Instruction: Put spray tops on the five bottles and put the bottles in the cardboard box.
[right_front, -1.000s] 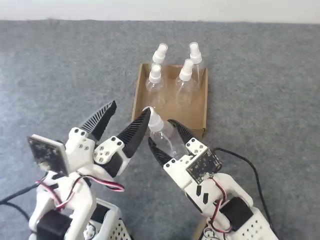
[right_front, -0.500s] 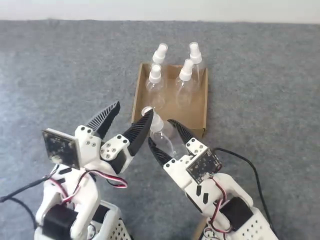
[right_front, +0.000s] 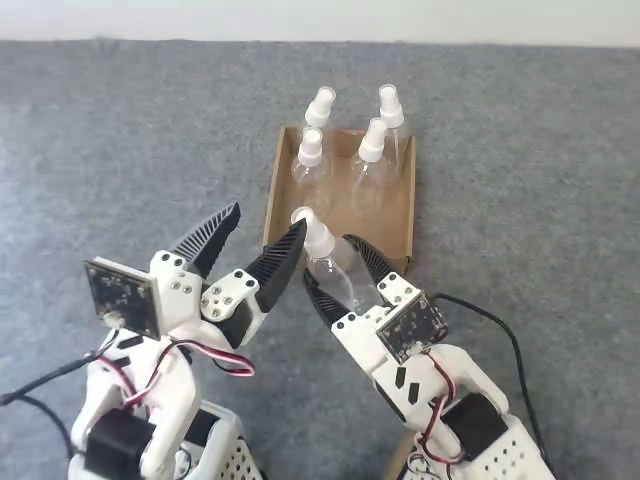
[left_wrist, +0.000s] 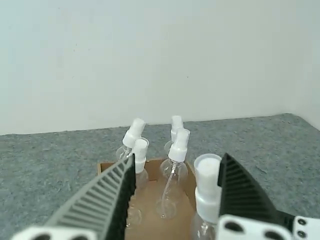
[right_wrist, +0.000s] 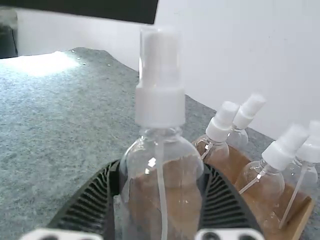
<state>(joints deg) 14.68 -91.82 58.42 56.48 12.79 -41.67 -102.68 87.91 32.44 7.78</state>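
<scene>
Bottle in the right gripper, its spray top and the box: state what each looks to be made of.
The bottle is clear and glossy, likely plastic, though glass cannot be ruled out; its dip tube shows through the wall. The spray top is opaque white and smooth, probably moulded plastic. The cardboard box is matte brown cardboard with thin, raw-looking walls.

five bottles (right_front: 312, 180) (right_front: 368, 185) (right_front: 321, 103) (right_front: 390, 105) (right_front: 335, 272), one cardboard box (right_front: 272, 192)
</scene>
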